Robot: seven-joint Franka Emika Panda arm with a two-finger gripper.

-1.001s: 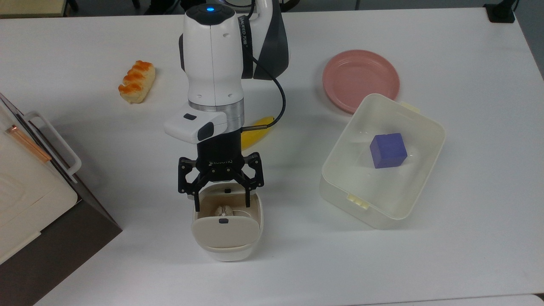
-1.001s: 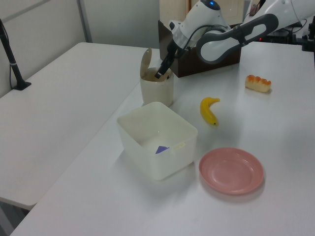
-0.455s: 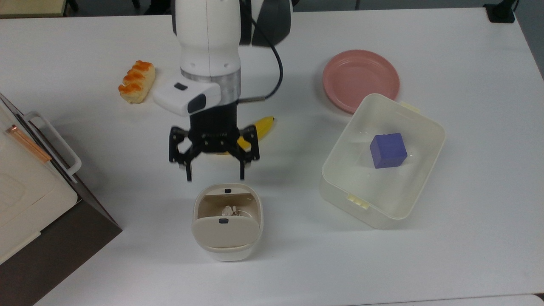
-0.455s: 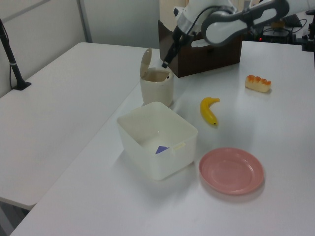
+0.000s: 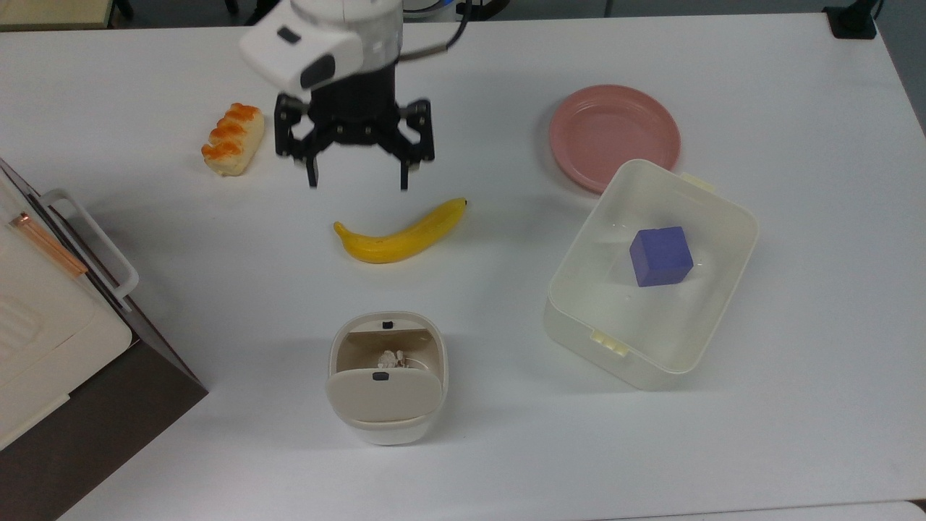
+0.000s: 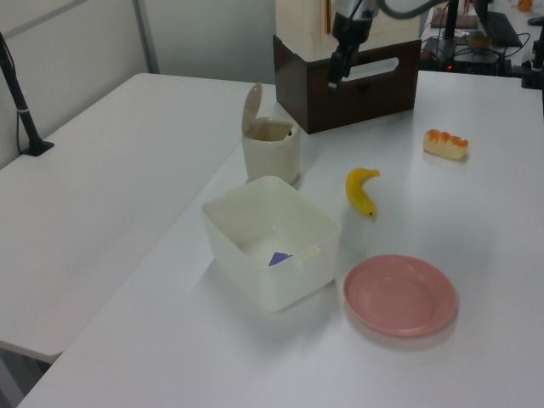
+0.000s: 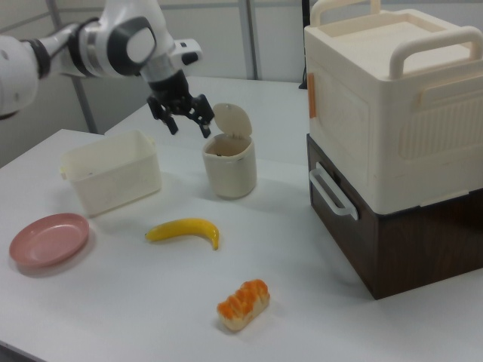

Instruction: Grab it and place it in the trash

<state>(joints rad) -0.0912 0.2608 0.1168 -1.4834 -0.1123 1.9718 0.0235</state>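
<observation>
Jaws spread wide, nothing between them. Gripper (image 5: 357,179) hung clear of the table, above the bare stretch between bread roll (image 5: 232,138) and banana (image 5: 400,231) in the top view, well apart from the bin.

Paper ball (image 5: 391,357) lay inside the trash (image 5: 386,424), a small whitish crumple on the bin floor, seen through the opening left by the tipped-up flap lid (image 5: 383,395). In the right view the lid stood raised over the rim.

Judgement: drop looked done; the ball sat in the bin and the gripper was empty. Little appeared left, perhaps only letting the flap settle and parking the arm.

Other containers: translucent white box (image 5: 716,217) held a purple cube (image 5: 660,255), nothing else visible in it. Pink plate (image 5: 613,134) just beside the box, bare. Cream case on a dark brown base (image 7: 392,143) stood at the table edge, shut, contents hidden.
</observation>
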